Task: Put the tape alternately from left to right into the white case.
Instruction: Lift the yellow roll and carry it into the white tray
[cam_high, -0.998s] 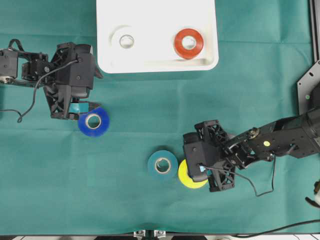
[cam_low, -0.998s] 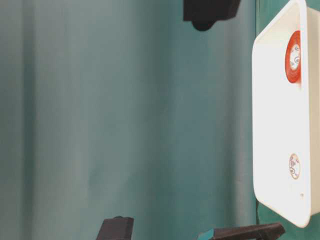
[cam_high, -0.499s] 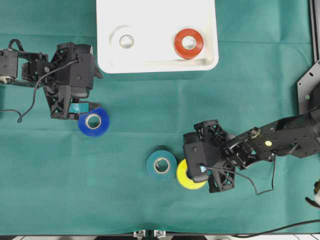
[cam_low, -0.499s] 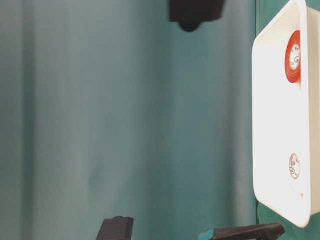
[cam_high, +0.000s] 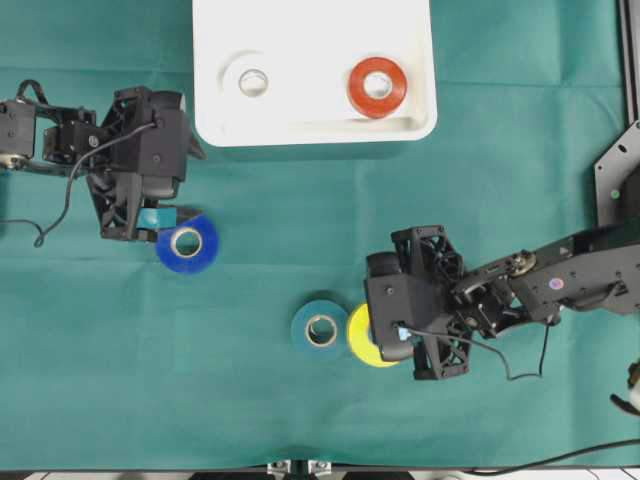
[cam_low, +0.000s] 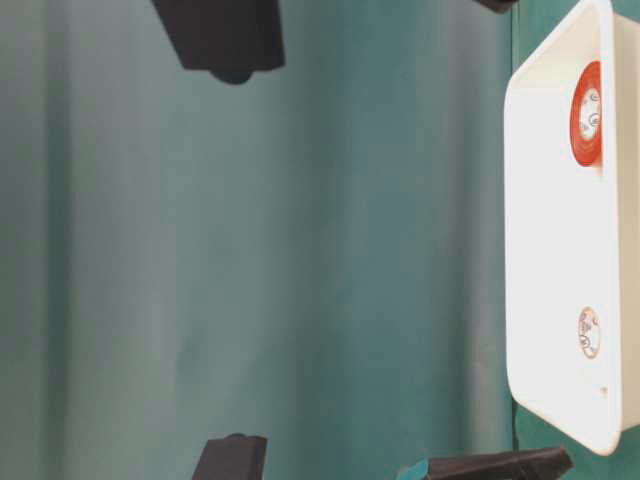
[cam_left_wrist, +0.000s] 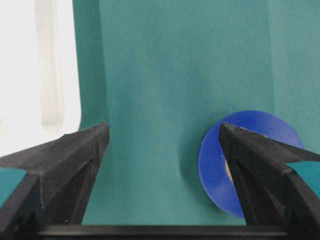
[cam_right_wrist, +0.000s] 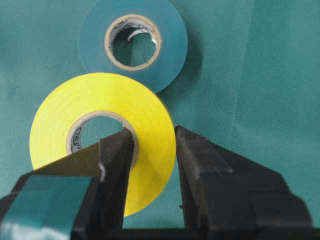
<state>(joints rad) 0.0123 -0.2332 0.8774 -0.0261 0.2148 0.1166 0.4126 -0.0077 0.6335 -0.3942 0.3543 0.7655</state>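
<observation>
The white case (cam_high: 315, 125) lies at the table's far edge and holds a white tape roll (cam_high: 253, 82) and a red-orange one (cam_high: 377, 87). My right gripper (cam_high: 385, 340) is shut on the yellow tape (cam_right_wrist: 95, 100): one finger goes through the core, the other presses the outer wall. The teal tape (cam_high: 320, 328) lies flat just left of the yellow roll. My left gripper (cam_left_wrist: 160, 145) hangs open over the cloth. The blue tape (cam_high: 187, 243) lies under its right finger (cam_left_wrist: 255, 160), not between the jaws.
Green cloth covers the table. In the table-level view the case (cam_low: 545, 250) stands along the right edge, and a black arm part (cam_low: 225, 35) shows at the top. A metal frame (cam_high: 615, 170) stands at the right edge.
My right gripper has risen and moved a little toward the case with the yellow roll in it. The teal roll has slid slightly left. The left arm has not moved.
</observation>
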